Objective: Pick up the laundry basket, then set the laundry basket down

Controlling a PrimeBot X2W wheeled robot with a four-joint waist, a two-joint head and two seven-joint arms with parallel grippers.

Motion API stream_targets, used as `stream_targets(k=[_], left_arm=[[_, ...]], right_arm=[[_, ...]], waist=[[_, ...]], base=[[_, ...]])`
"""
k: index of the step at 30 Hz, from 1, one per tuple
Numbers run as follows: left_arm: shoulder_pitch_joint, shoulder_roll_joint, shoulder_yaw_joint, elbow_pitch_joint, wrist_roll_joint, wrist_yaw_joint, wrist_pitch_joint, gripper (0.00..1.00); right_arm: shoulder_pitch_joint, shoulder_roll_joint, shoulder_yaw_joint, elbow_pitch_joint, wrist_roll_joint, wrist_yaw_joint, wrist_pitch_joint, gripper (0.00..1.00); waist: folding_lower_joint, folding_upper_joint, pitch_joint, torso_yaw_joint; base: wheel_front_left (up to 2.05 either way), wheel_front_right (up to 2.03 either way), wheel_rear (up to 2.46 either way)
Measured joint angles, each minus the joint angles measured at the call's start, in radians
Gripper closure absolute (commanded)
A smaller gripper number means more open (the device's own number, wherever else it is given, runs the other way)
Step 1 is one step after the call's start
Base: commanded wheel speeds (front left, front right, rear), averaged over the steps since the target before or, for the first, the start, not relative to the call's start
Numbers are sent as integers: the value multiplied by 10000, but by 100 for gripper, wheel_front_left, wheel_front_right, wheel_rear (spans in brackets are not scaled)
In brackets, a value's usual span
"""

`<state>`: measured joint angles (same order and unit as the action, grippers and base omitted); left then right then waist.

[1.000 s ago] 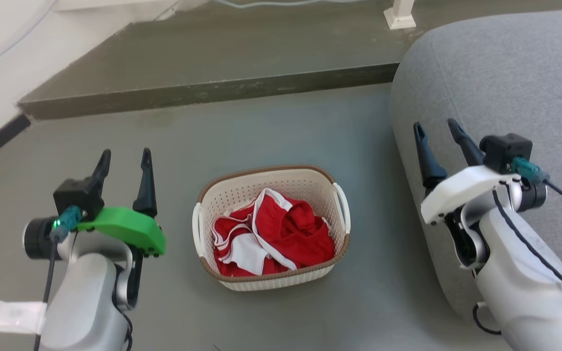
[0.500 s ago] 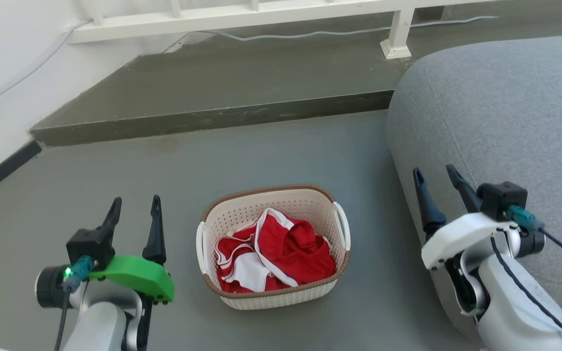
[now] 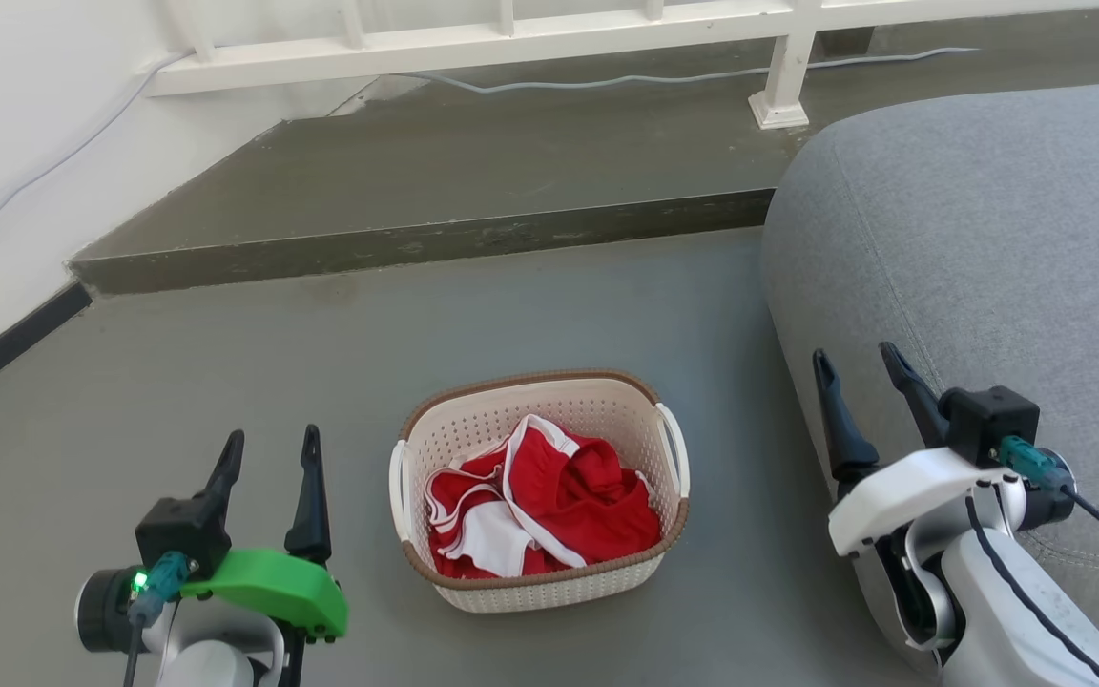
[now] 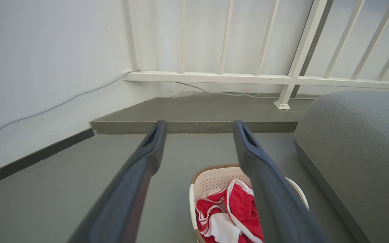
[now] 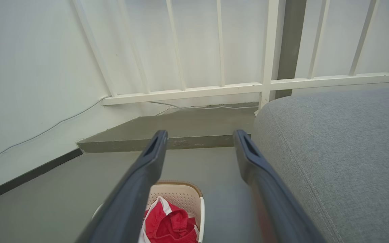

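The laundry basket (image 3: 549, 590) sits on the floor between my two claws, its long axis running about 9 to 3 with a white handle at each end. It lies at 3 o'clock from my left claw (image 3: 272, 448) and 8 o'clock from my right claw (image 3: 853, 363). The left looks slightly nearer. Both claws are spread and empty. A crumpled red-and-white garment (image 3: 578, 482) is in the basket.

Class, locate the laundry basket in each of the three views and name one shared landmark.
Head view: laundry basket, lower centre, on the floor.
Left wrist view: laundry basket, bottom edge, right of centre, cut off.
Right wrist view: laundry basket, bottom edge, left of centre, cut off.
Shared landmark: the raised step behind it.
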<state>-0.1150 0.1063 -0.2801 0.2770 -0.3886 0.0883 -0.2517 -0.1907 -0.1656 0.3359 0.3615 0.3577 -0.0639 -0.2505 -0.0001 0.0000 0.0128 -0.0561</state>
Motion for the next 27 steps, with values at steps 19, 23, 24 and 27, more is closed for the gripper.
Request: stream_targets(k=[19, 23, 24, 27], left_arm=[[604, 12, 148, -644, 251, 98, 44, 0], [704, 13, 173, -765, 253, 104, 61, 0], [740, 13, 180, -809, 255, 104, 107, 0], [755, 12, 190, -909, 280, 151, 140, 0]], right_arm=[[602, -274, 194, -416, -276, -174, 0, 0], [619, -290, 182, -531, -276, -176, 2, 0], [628, -291, 182, -550, -276, -176, 4, 0], [724, -305, 176, -621, -276, -182, 6, 0]], waist=[[0, 0, 118, 2], [0, 0, 153, 9], [0, 0, 159, 9], [0, 0, 172, 11]], base=[[0, 0, 0], [0, 0, 0], [0, 0, 0], [0, 0, 0]])
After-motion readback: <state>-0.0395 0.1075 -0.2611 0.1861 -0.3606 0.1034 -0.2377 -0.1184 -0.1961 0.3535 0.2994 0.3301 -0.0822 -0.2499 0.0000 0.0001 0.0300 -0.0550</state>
